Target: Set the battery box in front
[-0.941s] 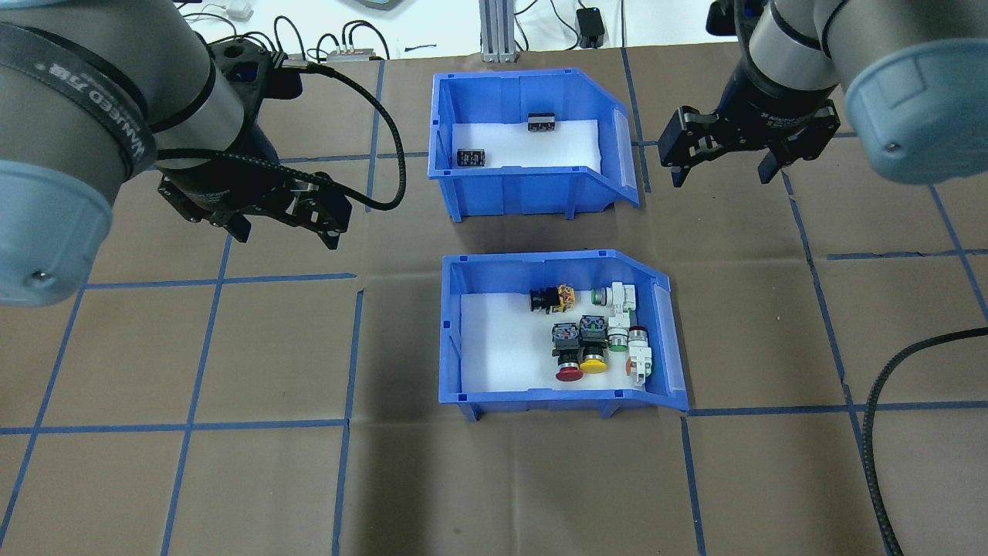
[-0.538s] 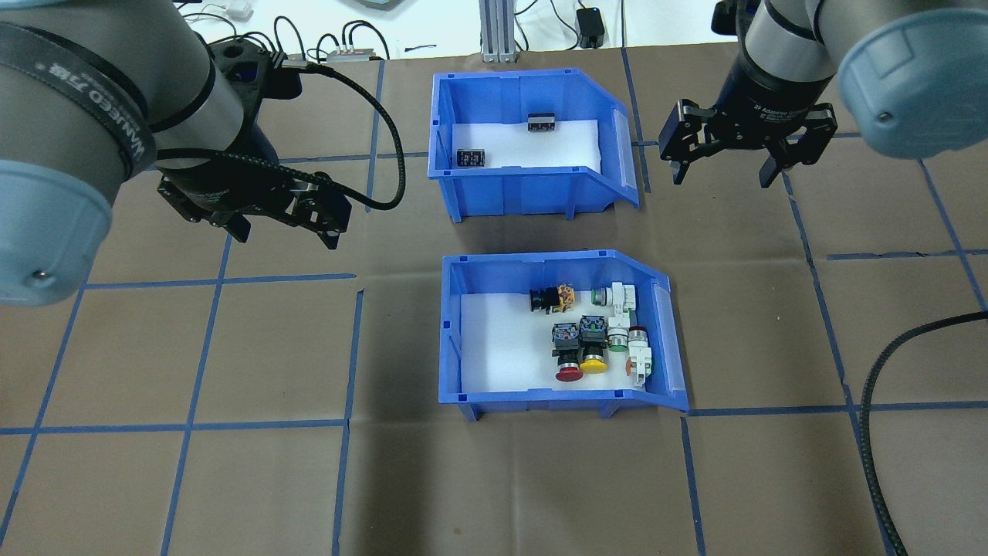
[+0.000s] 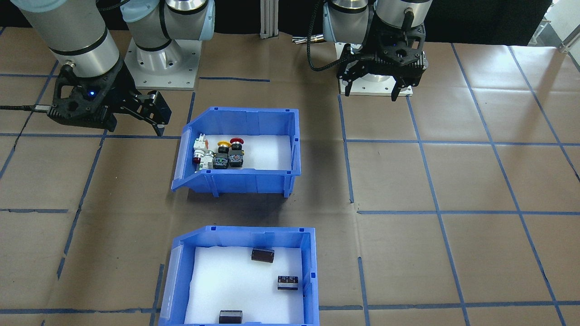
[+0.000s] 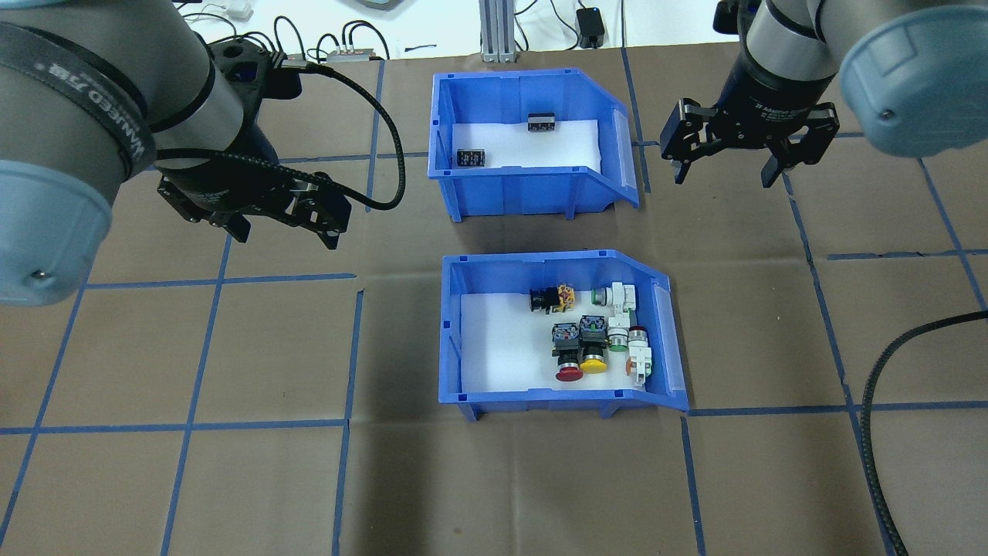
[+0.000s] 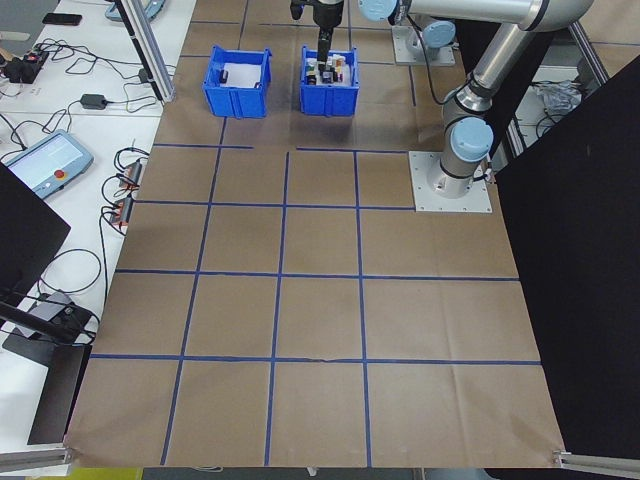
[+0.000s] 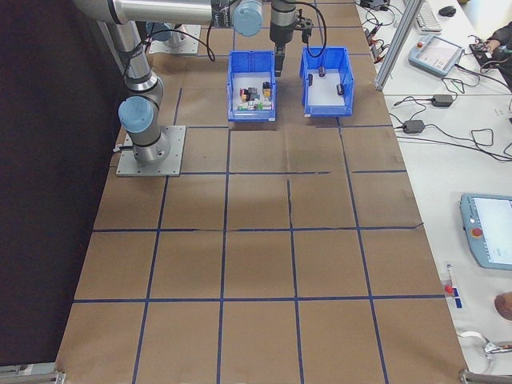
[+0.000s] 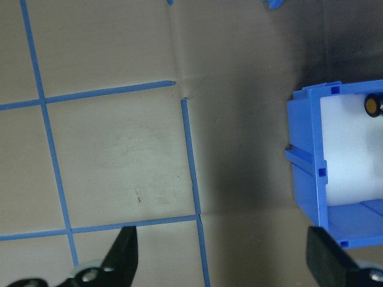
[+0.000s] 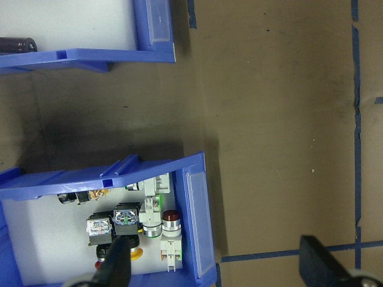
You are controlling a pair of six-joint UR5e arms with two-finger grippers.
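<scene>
Battery box (image 4: 532,181) sits far side of bench; both pincers, left (image 4: 285,224) and right (image 4: 725,170), spread, empty.

The battery box (image 3: 240,276) sat at the bottom edge of the brown-papered table (image 3: 453,181), three dark batteries (image 3: 263,256) on its white foam liner, while the switch bin (image 3: 244,154) stood beyond it, nearer the robot. The right gripper (image 3: 152,118) hovered spread just left of the switch bin. The left gripper (image 3: 370,93) hung with fingers apart near its base plate, well apart from both bins.
</scene>
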